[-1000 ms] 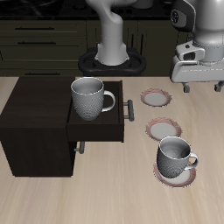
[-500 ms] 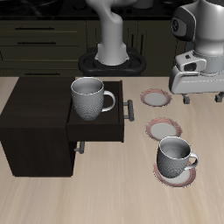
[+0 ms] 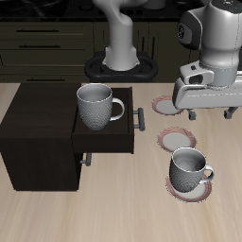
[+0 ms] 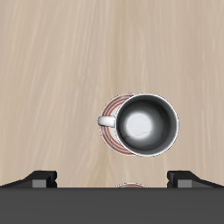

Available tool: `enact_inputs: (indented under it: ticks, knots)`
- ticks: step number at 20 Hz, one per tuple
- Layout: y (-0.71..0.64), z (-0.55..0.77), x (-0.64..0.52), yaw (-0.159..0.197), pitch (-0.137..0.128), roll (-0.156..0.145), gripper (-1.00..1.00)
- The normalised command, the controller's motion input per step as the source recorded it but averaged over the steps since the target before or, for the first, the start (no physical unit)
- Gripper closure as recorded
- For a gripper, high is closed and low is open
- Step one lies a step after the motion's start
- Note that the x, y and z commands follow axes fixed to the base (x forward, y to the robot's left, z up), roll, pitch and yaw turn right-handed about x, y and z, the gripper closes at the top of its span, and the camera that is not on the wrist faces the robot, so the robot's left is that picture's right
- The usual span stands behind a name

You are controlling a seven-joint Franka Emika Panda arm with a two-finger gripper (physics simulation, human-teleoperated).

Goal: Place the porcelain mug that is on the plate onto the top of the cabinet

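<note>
The porcelain mug [image 3: 189, 169] stands upright on the plate [image 3: 176, 192] near the table's front edge. In the wrist view the mug [image 4: 147, 124] shows from straight above, with the plate's rim [image 4: 107, 131] showing on its left. The cabinet [image 3: 38, 123] is dark, and its drawer [image 3: 109, 137] is pulled out. A look-alike mug [image 3: 97, 105] stands in the drawer. My gripper [image 3: 204, 113] is open and empty. It hangs high above the table, farther back than the mug on the plate. Its fingertips [image 4: 41, 178] are spread wide.
Two more saucers lie bare beside the cabinet: one [image 3: 178, 140] under my gripper and one [image 3: 164, 106] farther back, partly hidden by it. The drawer's grey bar handle [image 3: 140, 119] sticks out toward them. The robot's base [image 3: 121, 57] stands at the back.
My gripper has come down and moved toward the table's front, over the saucers. It has stayed open. The mugs, plates and drawer have not moved.
</note>
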Motion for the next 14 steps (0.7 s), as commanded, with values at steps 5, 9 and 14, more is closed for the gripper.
enact_inputs:
  ticks: [5, 9, 14]
  knots:
    - [-0.05, -0.21, 0.07, 0.024, -0.011, 0.010, -1.00]
    - [-0.17, -0.33, 0.13, 0.016, 0.027, 0.012, -1.00]
    - [-0.11, -0.28, 0.07, 0.023, 0.022, -0.022, -1.00]
